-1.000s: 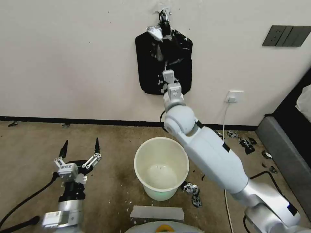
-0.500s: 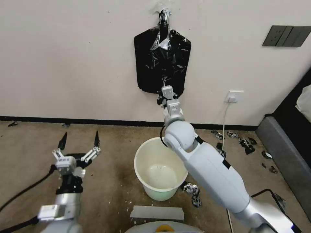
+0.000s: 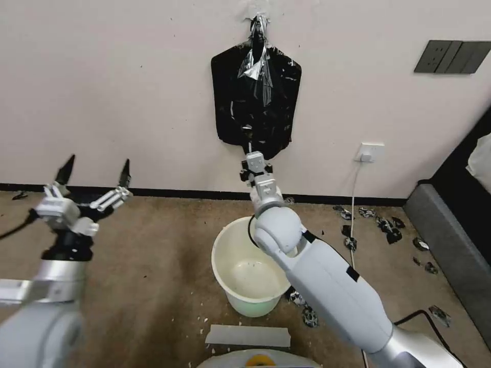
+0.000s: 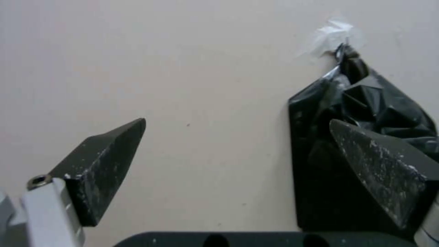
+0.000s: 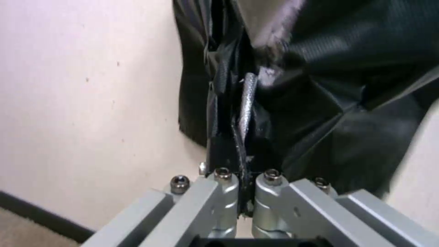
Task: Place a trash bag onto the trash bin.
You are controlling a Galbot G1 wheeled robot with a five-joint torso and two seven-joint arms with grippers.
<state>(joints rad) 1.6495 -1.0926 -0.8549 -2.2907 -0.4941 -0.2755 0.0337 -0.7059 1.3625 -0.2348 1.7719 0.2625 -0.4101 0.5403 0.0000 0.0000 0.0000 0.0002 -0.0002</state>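
A flat black bundle [image 3: 227, 107] hangs by its knotted top from the wall. A glossy, crinkled trash bag [image 3: 258, 87] runs down its front. My right gripper [image 3: 254, 157] is at the bundle's lower edge, shut on black plastic of the trash bag [image 5: 293, 113]. In the right wrist view the closed right gripper [image 5: 231, 116] pinches a thin fold. The white trash bin [image 3: 215, 255] stands open on the carpet under that arm. My left gripper [image 3: 95, 171] is raised at the left, open and holding nothing. In its wrist view the left gripper [image 4: 237, 121] faces the wall and the bundle [image 4: 320, 192].
Torn black scraps [image 3: 388, 227] [image 3: 307, 314] lie on the carpet at the right and beside the bin. A grey strip [image 3: 248, 336] lies in front of the bin. A wall socket with a cable [image 3: 369, 152] and dark furniture [image 3: 450, 230] are at the right.
My right gripper has come down from the bundle's middle to its lower edge, stretching the glossy bag downward. My left arm has risen and swung left, still open.
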